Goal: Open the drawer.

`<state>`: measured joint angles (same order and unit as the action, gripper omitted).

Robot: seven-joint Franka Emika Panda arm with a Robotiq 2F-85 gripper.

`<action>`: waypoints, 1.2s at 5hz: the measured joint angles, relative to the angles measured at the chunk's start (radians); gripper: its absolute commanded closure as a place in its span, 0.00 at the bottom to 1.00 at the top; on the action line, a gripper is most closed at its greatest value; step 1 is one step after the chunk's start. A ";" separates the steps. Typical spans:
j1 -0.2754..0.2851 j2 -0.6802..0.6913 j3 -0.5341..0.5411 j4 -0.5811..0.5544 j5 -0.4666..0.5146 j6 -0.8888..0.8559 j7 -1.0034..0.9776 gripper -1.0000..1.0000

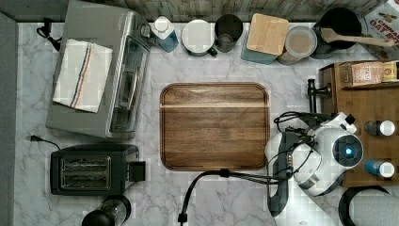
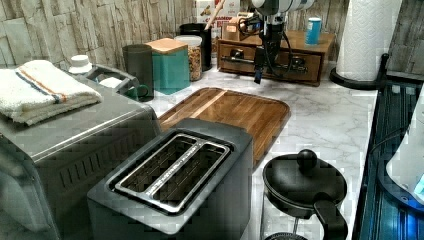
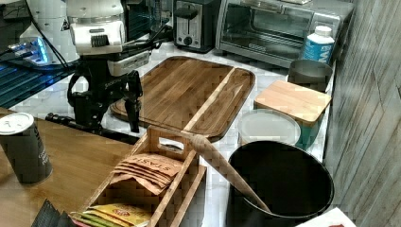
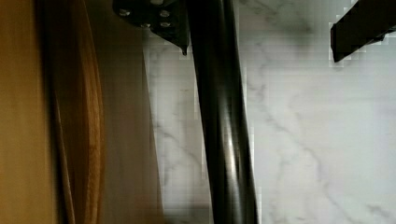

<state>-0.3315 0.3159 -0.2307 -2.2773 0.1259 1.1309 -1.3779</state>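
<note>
The drawer (image 2: pixel 270 59) is a medium-brown wooden front low in a small cabinet at the top view's right. Its long black bar handle (image 4: pixel 219 121) runs across that front (image 4: pixel 70 116); one handle post (image 1: pixel 311 89) sticks out toward the counter. My gripper (image 3: pixel 113 124) hangs straight down in front of the drawer, open, with the handle bar (image 3: pixel 78 123) passing between its two black fingers (image 3: pixel 135 106). In the wrist view, one finger (image 4: pixel 159 18) sits close against the bar and the other finger (image 4: pixel 359 28) stands well away from it. The white arm (image 1: pixel 329 150) covers the cabinet's front edge in the top view.
A dark cutting board (image 1: pixel 214 126) lies mid-counter beside the drawer. On the cabinet top stand a tea-bag caddy (image 3: pixel 151 179) and two cans (image 1: pixel 380 128). A paper towel roll (image 2: pixel 367 37), toaster (image 1: pixel 94 168), toaster oven (image 1: pixel 101 70) and several canisters (image 1: pixel 267 37) line the counter.
</note>
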 measured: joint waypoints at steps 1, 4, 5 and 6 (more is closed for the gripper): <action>-0.028 -0.029 0.039 0.000 0.128 -0.098 -0.159 0.00; -0.013 -0.067 0.058 -0.051 0.135 -0.088 -0.191 0.00; 0.020 -0.088 0.059 -0.076 0.134 -0.087 -0.092 0.00; 0.073 -0.113 0.059 -0.115 0.134 -0.076 -0.021 0.00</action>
<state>-0.2581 0.2032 -0.1715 -2.3926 0.2603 1.0547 -1.3994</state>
